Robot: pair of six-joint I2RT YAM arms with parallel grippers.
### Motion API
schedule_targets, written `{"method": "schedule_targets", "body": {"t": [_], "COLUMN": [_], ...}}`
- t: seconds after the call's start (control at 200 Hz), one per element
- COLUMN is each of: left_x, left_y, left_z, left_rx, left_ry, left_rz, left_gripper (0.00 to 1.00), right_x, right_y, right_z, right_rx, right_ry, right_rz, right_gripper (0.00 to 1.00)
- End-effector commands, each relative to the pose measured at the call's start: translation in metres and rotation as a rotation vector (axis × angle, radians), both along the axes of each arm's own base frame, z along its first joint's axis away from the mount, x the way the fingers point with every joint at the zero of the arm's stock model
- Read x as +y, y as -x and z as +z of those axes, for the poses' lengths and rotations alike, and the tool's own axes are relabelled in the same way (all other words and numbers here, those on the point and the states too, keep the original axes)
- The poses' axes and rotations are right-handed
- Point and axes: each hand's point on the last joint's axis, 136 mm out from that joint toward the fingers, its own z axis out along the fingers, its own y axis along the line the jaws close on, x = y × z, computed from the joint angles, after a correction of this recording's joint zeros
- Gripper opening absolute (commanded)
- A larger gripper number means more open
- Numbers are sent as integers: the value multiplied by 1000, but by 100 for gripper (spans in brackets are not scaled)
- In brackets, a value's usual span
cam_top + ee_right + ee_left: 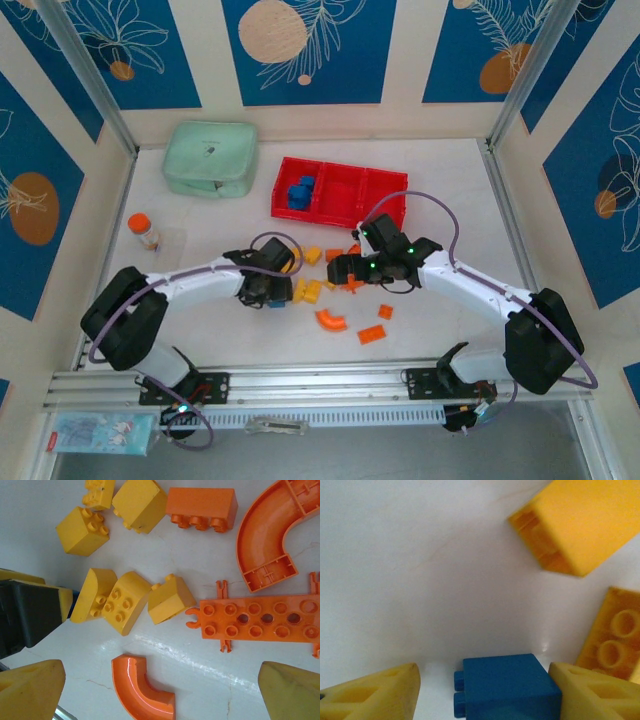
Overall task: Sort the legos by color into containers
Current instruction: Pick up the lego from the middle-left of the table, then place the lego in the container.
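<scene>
The red tray (385,190) has three compartments, and blue legos (298,193) lie in its left one. My left gripper (485,692) is low on the table, open, with a blue brick (507,685) between its fingers. The brick touches the right finger (592,690), and a gap separates it from the left finger. My right gripper (160,680) hangs wide open behind a small orange arch (142,687). Yellow bricks (125,602), an orange plate (260,625), a big orange arch (270,530) and an orange brick (202,507) lie beyond it.
A mint-green case (210,158) sits at the back left, and an orange-capped bottle (143,230) stands at the left. Loose orange pieces (371,335) lie near the front. Both grippers (270,292) (342,272) work close together mid-table. Two yellow bricks (575,525) lie just past the left gripper.
</scene>
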Motion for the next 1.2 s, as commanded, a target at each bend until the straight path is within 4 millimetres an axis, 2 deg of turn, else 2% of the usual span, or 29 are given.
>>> {"method": "schedule_targets", "body": {"t": [0.0, 0.26, 0.455, 0.56, 0.715, 0.815, 0.935, 1.075, 1.195], "left_x": [11, -6, -4, 0, 3, 1, -6, -20, -32], "left_y": [8, 9, 8, 7, -2, -19, -50, -101, -149], "left_z": [2, -4, -4, 4, 29, 53, 86, 122, 139], "left_rx": [5, 18, 14, -5, -81, -161, -250, -340, -402], "left_ry": [-44, 10, -11, -27, -19, -16, -14, 0, 14], "left_rz": [1, -11, -16, -12, -4, -9, -29, -36, -35], "left_gripper": [65, 53, 45, 40, 38, 38, 38, 38, 38], "right_x": [3, 4, 3, 1, -2, -3, -6, -11, -17], "right_y": [-3, -4, -4, -5, -7, -11, -17, -28, -38], "right_z": [3, 1, 3, 4, 11, 17, 25, 33, 36], "right_rx": [-5, 0, -7, -12, -27, -44, -57, -95, -103], "right_ry": [-15, -13, -13, -15, -29, -33, -45, -54, -58], "right_rz": [-1, 0, 1, -5, -9, -11, -19, -46, -77], "right_gripper": [99, 99, 99, 99, 99, 99, 99, 99, 99]}}
